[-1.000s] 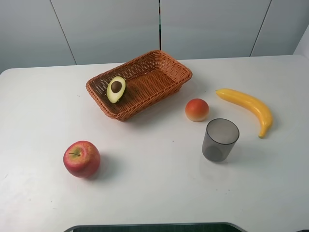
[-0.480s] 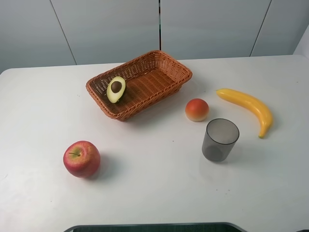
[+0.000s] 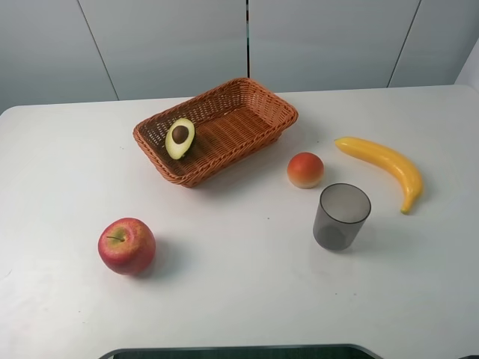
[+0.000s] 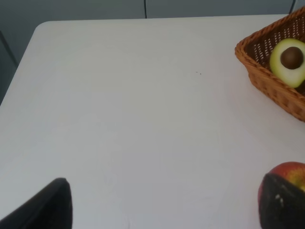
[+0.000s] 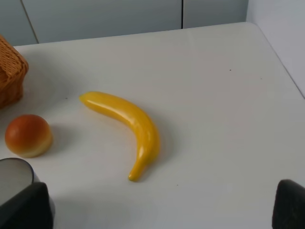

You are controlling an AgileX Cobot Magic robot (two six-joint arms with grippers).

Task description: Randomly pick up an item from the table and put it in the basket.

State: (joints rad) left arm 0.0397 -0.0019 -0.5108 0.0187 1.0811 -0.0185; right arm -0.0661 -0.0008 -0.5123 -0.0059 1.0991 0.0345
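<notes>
White table (image 3: 239, 299); carries basket (image 3: 247, 91); apple (image 3: 126, 245); cup (image 3: 341, 216); banana (image 3: 383, 165)

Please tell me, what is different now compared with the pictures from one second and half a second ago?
Nothing has visibly changed. The halved green avocado lies in the woven orange-brown wicker basket as before, and the red apple, small orange-red round fruit, yellow banana and grey translucent cup rest where they were on the white table.

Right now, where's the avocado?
In the high view the avocado lies inside the basket, at its left end, cut face up, left of centre on the table; the apple sits nearer the camera.
</notes>
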